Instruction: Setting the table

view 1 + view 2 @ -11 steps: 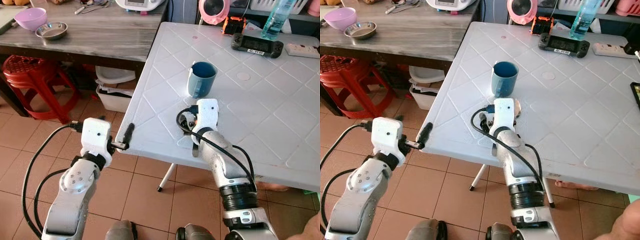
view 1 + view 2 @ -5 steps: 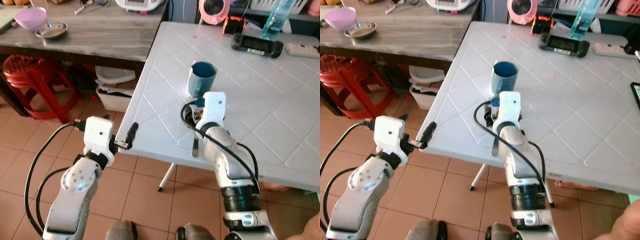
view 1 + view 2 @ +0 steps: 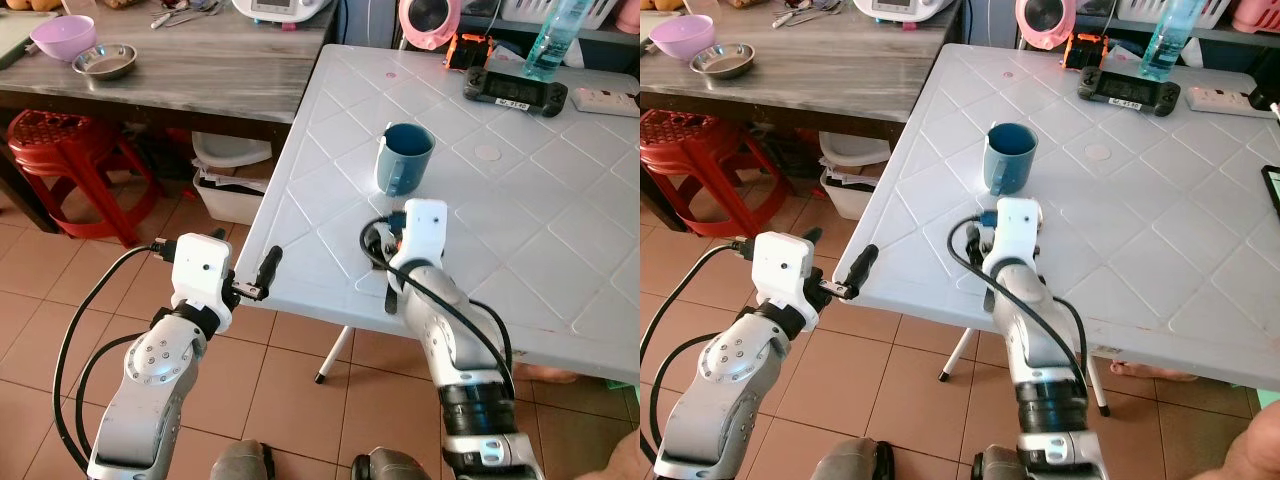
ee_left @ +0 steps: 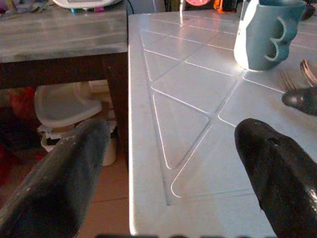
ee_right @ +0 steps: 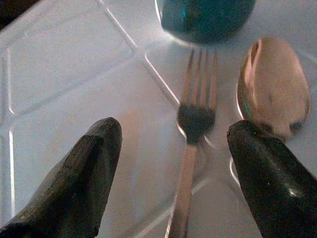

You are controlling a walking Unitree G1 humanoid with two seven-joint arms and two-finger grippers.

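The white table (image 3: 520, 200) takes up the right of the scene, its near-left corner pointing toward the robot; a grey wooden table (image 3: 190, 65) abuts it on the robot's left, and tiled floor (image 3: 60, 300) lies open below, with a red stool (image 3: 60, 150) and a lidded bin (image 3: 230, 180) under the wooden table.

Change since a second ago: the right arm has lifted and drawn back a little from the cutlery, and a fork (image 5: 190, 144) and a spoon (image 5: 273, 87) now lie free on the white table just short of the blue mug (image 3: 403, 158). The right gripper (image 5: 173, 163) hovers low over them with its fingers (image 5: 89, 168) spread wide and nothing held, the fork handle running between them. This suggests the cutlery has just been set down beside the mug, so that part of the place setting looks complete. The left gripper (image 4: 168, 178) has crept slightly closer to the table's corner; its fingers are also apart and empty, straddling the table edge.

Clearance: the table surface left of the mug is bare. A game controller (image 3: 514, 90), a bottle (image 3: 552, 38) and a power strip (image 3: 607, 100) sit well apart at the far side. The left gripper is very near the table rim, so any forward move risks a knock.
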